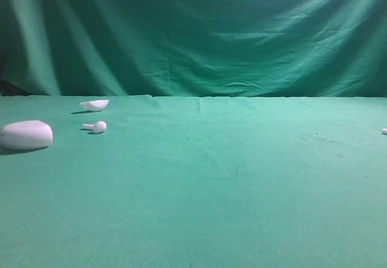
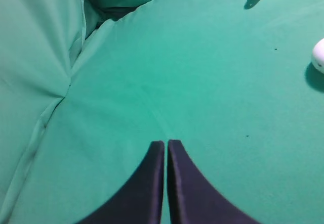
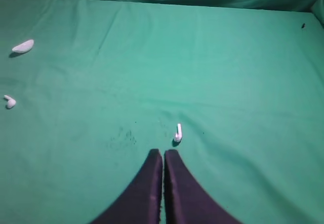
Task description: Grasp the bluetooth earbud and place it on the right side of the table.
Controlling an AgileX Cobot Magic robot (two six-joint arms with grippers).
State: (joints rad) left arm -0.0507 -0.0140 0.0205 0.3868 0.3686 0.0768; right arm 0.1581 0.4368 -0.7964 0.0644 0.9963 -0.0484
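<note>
A: What is laid out, from the largest thing down?

B: The table [image 1: 199, 207] is covered in green cloth. On its left side a white oval case [image 1: 25, 135] is seen, then a shallow shell [image 1: 95, 104], then a long-stemmed earbud [image 1: 97, 126]. The bluetooth earbud [image 3: 177, 133] is found well apart from these, on the right side, lying free on the cloth.

A: And the grippers?

B: The right gripper [image 3: 163, 153] is pressed together with nothing pinched. The earbud lies just ahead of its tips and a little to the right, not between them. The left gripper [image 2: 165, 143] is likewise pressed together and empty, over bare cloth.

A: What is called for, then?

B: The placing is judged to be done, so only a clean retreat is needed. The right arm should be lifted straight up and back. No forward or sideways sweep should be made, since so light a piece would be flicked away by the slightest brush.
</note>
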